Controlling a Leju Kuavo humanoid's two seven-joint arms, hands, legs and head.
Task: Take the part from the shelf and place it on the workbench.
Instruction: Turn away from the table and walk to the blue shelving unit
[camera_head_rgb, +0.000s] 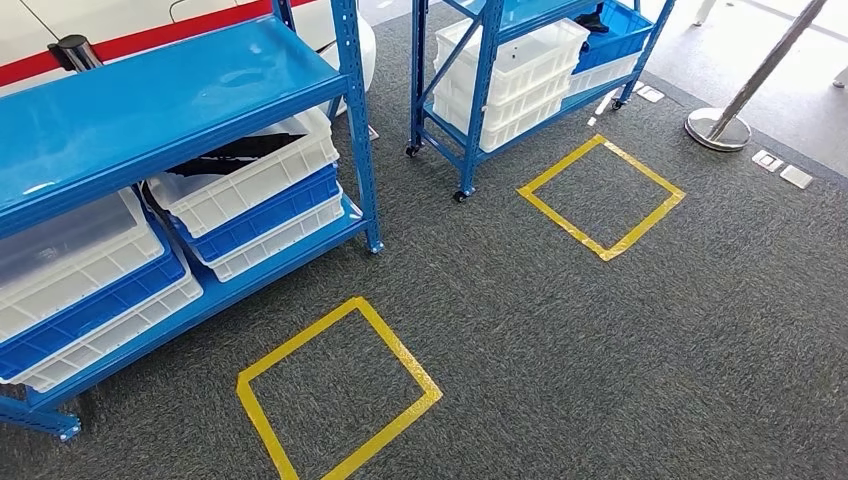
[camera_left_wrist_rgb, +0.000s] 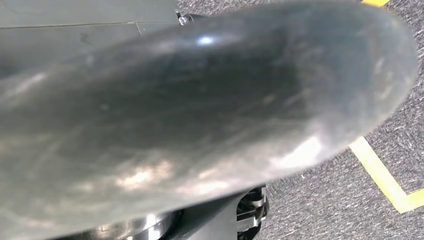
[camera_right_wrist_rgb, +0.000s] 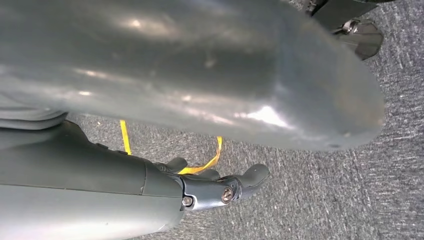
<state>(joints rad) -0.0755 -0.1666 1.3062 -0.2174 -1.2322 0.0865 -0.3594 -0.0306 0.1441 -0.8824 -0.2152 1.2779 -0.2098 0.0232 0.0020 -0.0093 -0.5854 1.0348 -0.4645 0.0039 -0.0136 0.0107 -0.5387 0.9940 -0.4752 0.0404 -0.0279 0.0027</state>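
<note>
The right hand (camera_right_wrist_rgb: 220, 187) hangs over the grey carpet (camera_head_rgb: 650, 350), its dark fingers (camera_right_wrist_rgb: 252, 176) loosely spread, holding nothing. Whether the left hand is released or clenched I cannot tell. A yellow tape square (camera_head_rgb: 335, 395) lies nearest. Behind it, on the blue shelf (camera_head_rgb: 150, 110), a dark part (camera_head_rgb: 235, 152) rests in a white bin (camera_head_rgb: 250, 175). Farther off stands a second rack (camera_head_rgb: 520, 70).

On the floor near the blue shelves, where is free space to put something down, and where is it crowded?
Free: the carpet inside the near yellow tape square and the far yellow tape square, and the wide carpet to their right. Crowded: the near shelf and the far shelf, both packed with stacked bins.
</note>
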